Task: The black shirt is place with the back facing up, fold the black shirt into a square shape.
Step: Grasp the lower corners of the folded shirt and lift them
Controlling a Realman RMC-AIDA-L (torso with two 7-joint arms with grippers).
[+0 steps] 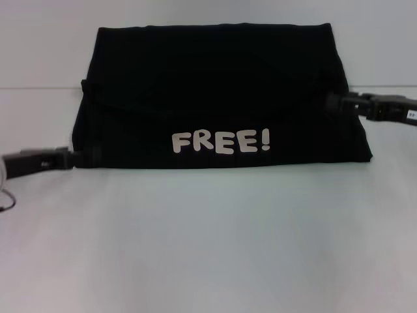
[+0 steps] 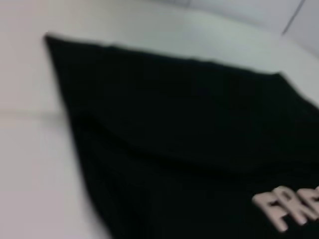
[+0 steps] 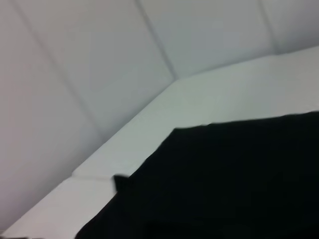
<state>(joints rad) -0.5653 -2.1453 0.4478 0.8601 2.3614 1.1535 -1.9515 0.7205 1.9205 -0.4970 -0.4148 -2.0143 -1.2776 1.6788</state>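
Observation:
The black shirt (image 1: 215, 98) lies folded into a wide rectangle across the middle of the white table (image 1: 208, 248), with the white letters "FREE!" (image 1: 220, 141) facing up near its front edge. A folded flap covers its far half. My left gripper (image 1: 83, 156) comes in low from the left and meets the shirt's front left corner. My right gripper (image 1: 333, 102) reaches in from the right and hovers above the shirt's right edge about halfway back. The left wrist view shows the shirt (image 2: 189, 139) close up with part of the lettering (image 2: 289, 206); the right wrist view shows its fabric (image 3: 229, 184).
A seam (image 1: 39, 88) crosses the white table behind the arms. Pale walls (image 3: 99, 59) stand beyond the table's far side. A thin cable loop (image 1: 6, 199) hangs at the left edge near my left arm.

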